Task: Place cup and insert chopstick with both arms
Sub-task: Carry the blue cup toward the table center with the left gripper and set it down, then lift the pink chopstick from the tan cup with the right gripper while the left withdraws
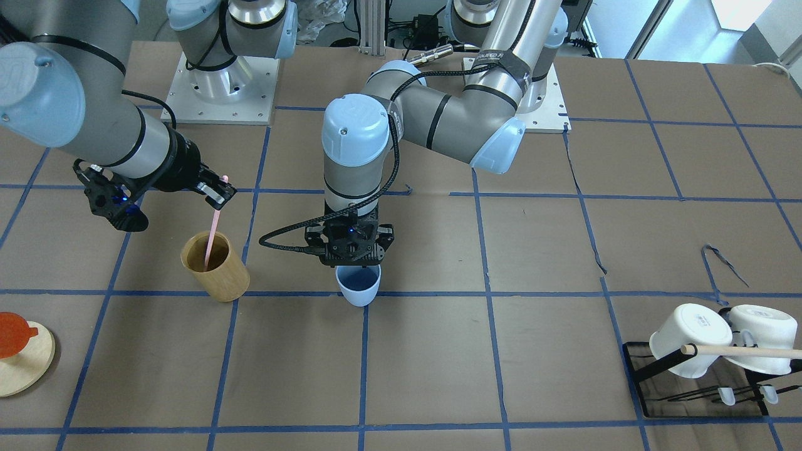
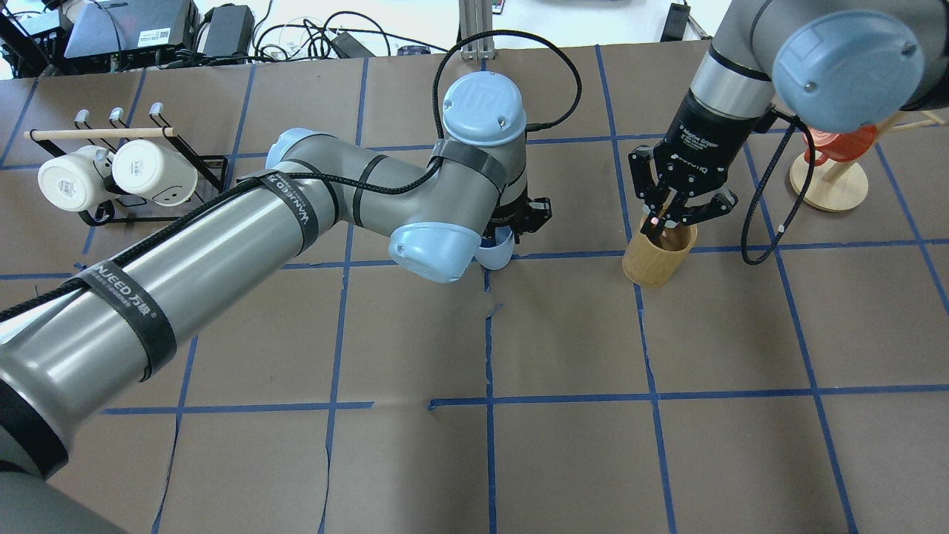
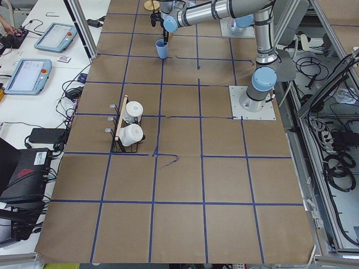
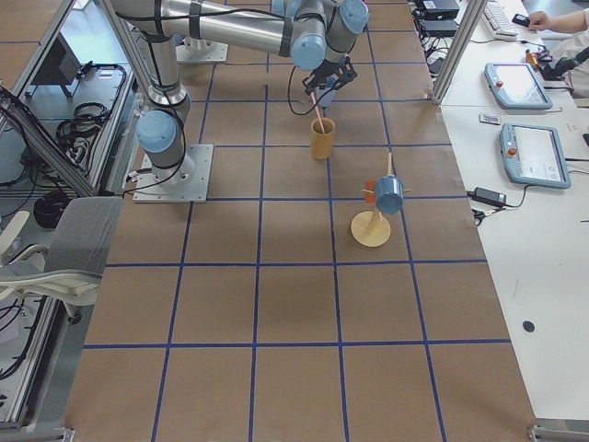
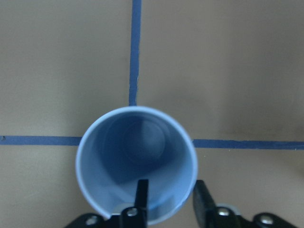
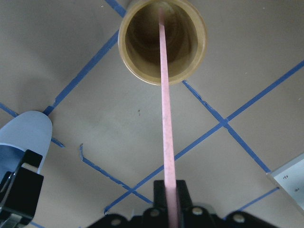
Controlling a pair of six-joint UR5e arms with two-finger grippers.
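Note:
The light-blue cup point(image 1: 358, 285) stands upright on a blue tape crossing; in the left wrist view point(image 5: 135, 161) its inside is empty. My left gripper point(image 5: 171, 195) is open directly above it, one finger inside the rim and one outside, with a gap to the wall. My right gripper point(image 1: 216, 191) is shut on the top of the pale-pink chopstick point(image 1: 213, 233). The stick hangs down with its lower end inside the tan wooden holder point(image 1: 216, 269). In the right wrist view the chopstick point(image 6: 164, 118) runs into the holder point(image 6: 161, 40), and the cup point(image 6: 26, 137) shows at lower left.
A black rack point(image 1: 695, 382) at the table's end on my left holds two white mugs point(image 1: 689, 338) and a wooden rod point(image 1: 745, 352). A round wooden stand point(image 1: 22, 366) with an orange cup point(image 1: 9, 332) is beyond the holder. The arm base plates point(image 1: 219, 94) sit at the robot side.

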